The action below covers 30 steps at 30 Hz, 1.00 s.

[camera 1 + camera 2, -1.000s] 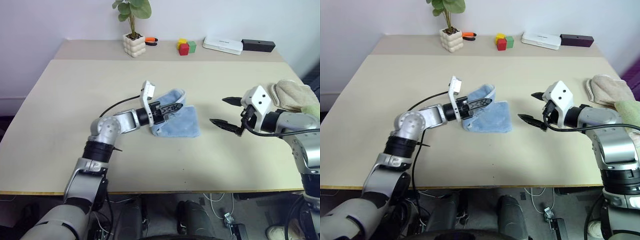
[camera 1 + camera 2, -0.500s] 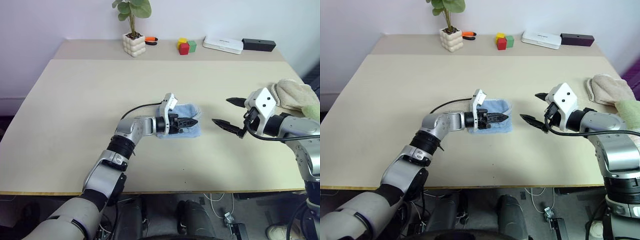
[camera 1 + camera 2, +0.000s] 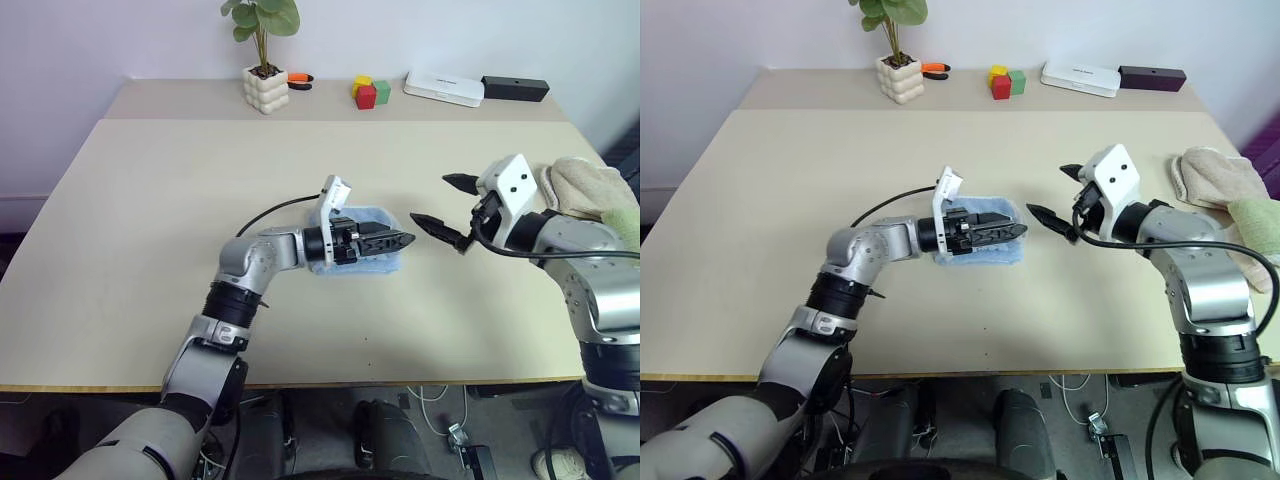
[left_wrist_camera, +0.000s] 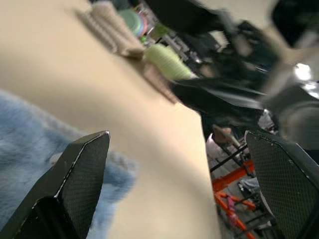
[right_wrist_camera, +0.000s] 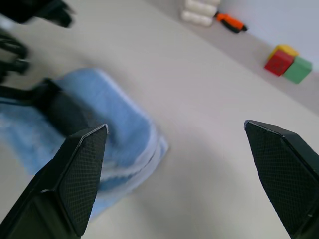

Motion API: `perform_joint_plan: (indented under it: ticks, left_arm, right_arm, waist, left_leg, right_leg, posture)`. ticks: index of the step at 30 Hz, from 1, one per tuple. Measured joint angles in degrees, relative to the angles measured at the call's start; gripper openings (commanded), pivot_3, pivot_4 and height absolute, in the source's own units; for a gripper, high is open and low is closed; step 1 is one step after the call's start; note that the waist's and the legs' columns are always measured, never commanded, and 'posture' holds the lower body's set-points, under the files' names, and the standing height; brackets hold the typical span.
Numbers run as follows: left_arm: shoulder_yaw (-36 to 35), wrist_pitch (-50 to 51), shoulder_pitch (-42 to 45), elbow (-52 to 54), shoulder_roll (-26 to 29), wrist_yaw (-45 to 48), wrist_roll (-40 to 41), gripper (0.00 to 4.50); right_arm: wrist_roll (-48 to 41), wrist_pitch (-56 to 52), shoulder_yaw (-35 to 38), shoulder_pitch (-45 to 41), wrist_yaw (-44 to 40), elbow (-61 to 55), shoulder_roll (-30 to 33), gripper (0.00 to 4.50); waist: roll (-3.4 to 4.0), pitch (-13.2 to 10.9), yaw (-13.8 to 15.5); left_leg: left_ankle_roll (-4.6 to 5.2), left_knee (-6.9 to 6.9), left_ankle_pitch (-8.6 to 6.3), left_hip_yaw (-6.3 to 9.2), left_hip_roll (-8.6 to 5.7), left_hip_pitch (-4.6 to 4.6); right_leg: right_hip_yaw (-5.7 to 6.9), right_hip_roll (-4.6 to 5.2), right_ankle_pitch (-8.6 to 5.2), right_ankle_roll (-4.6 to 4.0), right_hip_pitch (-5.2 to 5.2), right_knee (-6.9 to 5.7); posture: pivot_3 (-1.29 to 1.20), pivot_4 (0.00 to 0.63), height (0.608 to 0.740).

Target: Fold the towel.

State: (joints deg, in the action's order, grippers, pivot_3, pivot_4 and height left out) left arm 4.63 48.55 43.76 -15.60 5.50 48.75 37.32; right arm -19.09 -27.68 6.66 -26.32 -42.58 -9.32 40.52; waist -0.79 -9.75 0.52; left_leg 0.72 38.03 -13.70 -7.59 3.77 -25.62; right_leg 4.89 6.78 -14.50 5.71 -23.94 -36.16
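- Left gripper (image 3: pixel 395 240): jaws spread wide, nothing between them. It lies level over the towel at frame centre in the head views, its tips reaching past the towel's right edge.
- Right gripper (image 3: pixel 445 203): jaws spread wide and empty, right of centre, tips pointing toward the left gripper. The two grippers are near each other but apart.
- Towel (image 3: pixel 992 212): light blue terry cloth, folded into a small compact bundle, lying on the table at frame centre beneath the left gripper. The right wrist view shows layered edges stacked at one end (image 5: pixel 124 149). Whether the left fingers touch the cloth cannot be told.
- Table (image 3: pixel 150 220): beige top, bare around the towel.
- Beige cloth (image 3: pixel 585 190): bunched at the right edge of the frame, behind the right arm; a pale green cloth (image 3: pixel 625 222) lies just beside it at the frame border.
- Upper frame, along the raised back ledge, from left to right: a potted plant (image 3: pixel 264 70) in a white bubbled pot, an orange-handled tool (image 3: pixel 298 78) just beside it, coloured blocks (image 3: pixel 372 92) in yellow, red and green, a flat white box (image 3: pixel 445 88), a black box (image 3: pixel 515 88).
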Motion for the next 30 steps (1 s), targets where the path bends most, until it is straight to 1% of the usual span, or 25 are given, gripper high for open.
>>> perform_joint_plan:
  ticks: [2, 5, 6, 7, 8, 9, 11, 13, 14, 15, 16, 19, 23, 25, 30]
  left_arm:
    - [-2.3, -0.3, -0.6, 1.5, -0.1, -1.8, 0.5, 4.44]
    - [-7.8, -2.1, -0.5, 1.8, -0.5, -7.6, 0.6, 4.44]
    - [-9.0, -2.8, -0.6, 1.8, -0.3, -8.9, 0.6, 4.20]
    - [-10.0, -3.7, -0.6, 1.8, 0.1, -10.3, 0.1, 3.90]
    - [-10.6, -5.3, -0.7, 1.6, 0.6, -11.8, -0.9, 3.56]
    - [-11.7, -6.9, -0.8, 1.3, 0.5, -13.7, -1.7, 3.09]
    - [-15.1, -10.9, -1.3, 0.4, -0.9, -18.9, -2.9, 2.02]
    - [-16.2, -14.1, -1.4, 0.0, -2.6, -22.6, -4.2, 0.95]
    - [-16.1, -15.4, -1.6, -0.2, -3.4, -23.8, -5.0, 0.43]
    - [-16.0, -16.6, -2.0, -0.3, -3.8, -24.7, -5.7, 0.00]
    - [-15.8, -17.3, -2.4, -0.6, -4.2, -25.4, -6.3, 0.00]
    - [-14.2, -18.3, -3.7, -1.5, -5.7, -26.7, -8.9, 0.00]
    - [-10.0, -18.4, -4.0, -1.9, -9.0, -26.8, -10.5, 0.00]
    - [-8.9, -18.8, -4.4, -2.8, -9.1, -27.0, -12.0, 0.00]
    - [-5.9, -21.3, -5.0, -6.8, -7.8, -27.0, -16.5, 0.00]
  right_arm:
    - [0.2, 0.1, 0.2, -2.3, 2.2, 1.2, -1.8, 4.50]
    - [0.5, -1.5, 0.7, -5.3, 8.9, 2.2, -7.3, 4.50]
    - [0.6, -2.4, 0.6, -5.3, 10.8, 2.2, -9.1, 4.50]
    - [0.6, -3.4, 0.6, -5.1, 12.8, 2.1, -11.1, 4.25]
    - [0.4, -4.8, 0.6, -4.6, 15.1, 1.5, -13.6, 3.96]
    - [0.2, -6.3, 0.4, -3.9, 17.8, 0.3, -17.3, 3.62]
    - [0.3, -9.0, -2.1, -2.2, 23.5, -2.7, -25.2, 2.60]
    - [0.6, -10.8, -5.1, -1.7, 27.0, -4.0, -29.3, 1.51]
    - [1.0, -11.0, -5.9, -1.7, 28.5, -4.5, -30.5, 1.04]
    - [1.2, -11.1, -6.4, -1.8, 29.7, -4.9, -31.4, 0.48]
    - [1.5, -11.2, -6.4, -1.8, 31.0, -5.2, -32.3, 0.04]
    - [2.7, -11.6, -6.4, -1.6, 34.7, -4.6, -35.7, 0.04]
    - [3.7, -11.3, -7.5, -0.7, 37.0, -0.1, -38.5, 0.04]
    - [4.6, -10.1, -7.5, 0.0, 37.4, 1.9, -38.5, 0.04]
    - [8.7, -2.5, -7.7, 3.7, 38.2, 10.2, -37.9, 0.04]
  waist:
    - [0.00, 0.0, 0.1]
    - [0.00, 0.0, 0.0]
    - [0.00, 0.0, 0.0]
    - [0.00, 0.0, 0.0]
    - [0.00, 0.0, 0.1]
    - [0.01, 0.0, 0.0]
    - [0.02, 0.0, -0.2]
    - [0.02, 0.0, -0.1]
    - [0.02, 0.0, 0.2]
    - [0.02, 0.0, 0.3]
    - [0.01, 0.0, 0.2]
    - [0.00, 0.0, 0.1]
    - [0.00, 0.0, 0.0]
    - [0.01, 0.0, -0.4]
    - [0.03, 0.0, -1.2]
  left_leg:
    - [0.00, 0.04, 0.01, 0.00, 0.00, 0.00]
    - [-0.01, 0.04, 0.01, 0.00, 0.00, 0.04]
    - [-0.04, 0.04, 0.03, -0.01, 0.00, 0.04]
    - [-0.11, 0.03, 0.08, -0.05, 0.00, 0.02]
    - [-0.31, 0.01, 0.19, -0.06, -0.01, 0.03]
    - [-0.35, 0.00, 0.21, -0.06, 0.00, 0.03]
    - [-0.39, -0.02, 0.24, -0.06, 0.02, 0.00]
    - [-0.39, 0.00, 0.24, -0.06, -0.01, -0.15]
    - [-0.39, 0.04, 0.24, -0.05, -0.04, -0.20]
    - [-0.37, 0.09, 0.24, -0.05, -0.05, -0.20]
    - [-0.35, 0.10, 0.23, -0.06, -0.06, -0.20]
    - [-0.34, 0.11, 0.22, -0.05, -0.06, -0.19]
    - [-0.35, 0.08, 0.22, -0.05, -0.06, -0.21]
    - [-0.34, 0.05, 0.22, -0.06, -0.05, -0.19]
    - [-0.35, -0.01, 0.22, -0.07, -0.05, -0.16]
  right_leg:
    - [0.00, 0.00, 0.01, 0.01, 0.02, -0.02]
    - [0.00, -0.01, 0.04, 0.07, 0.07, -0.03]
    - [0.00, -0.01, 0.04, 0.08, 0.07, -0.05]
    - [0.01, -0.02, 0.07, 0.12, 0.06, -0.06]
    - [0.01, -0.02, 0.08, 0.13, 0.06, -0.06]
    - [0.01, -0.03, 0.08, 0.14, 0.06, -0.07]
    - [0.00, -0.05, 0.08, 0.14, -0.01, -0.12]
    - [0.01, -0.05, 0.09, 0.16, -0.08, -0.14]
    - [0.02, -0.05, 0.11, 0.20, -0.07, -0.12]
    - [0.01, -0.04, 0.12, 0.22, -0.04, -0.10]
    - [0.01, -0.04, 0.13, 0.23, -0.01, -0.05]
    - [0.01, -0.05, 0.14, 0.23, 0.00, -0.05]
    - [0.01, -0.06, 0.14, 0.23, -0.03, -0.05]
    - [0.02, -0.07, 0.14, 0.23, -0.05, -0.06]
    - [0.01, -0.09, 0.13, 0.24, -0.05, -0.08]
  posture:
    - [0.00, 0.150, 0.735]
    - [0.00, 0.150, 0.735]
    - [0.00, 0.150, 0.735]
    - [0.00, 0.150, 0.735]
    - [0.00, 0.150, 0.735]
    - [0.00, 0.150, 0.735]
    - [0.00, 0.150, 0.735]
    - [0.00, 0.150, 0.735]
    - [0.00, 0.150, 0.735]
    - [0.00, 0.150, 0.735]
    - [0.00, 0.150, 0.735]
    - [0.00, 0.150, 0.735]
    - [0.00, 0.150, 0.735]
    - [0.00, 0.150, 0.735]
    - [0.00, 0.150, 0.735]
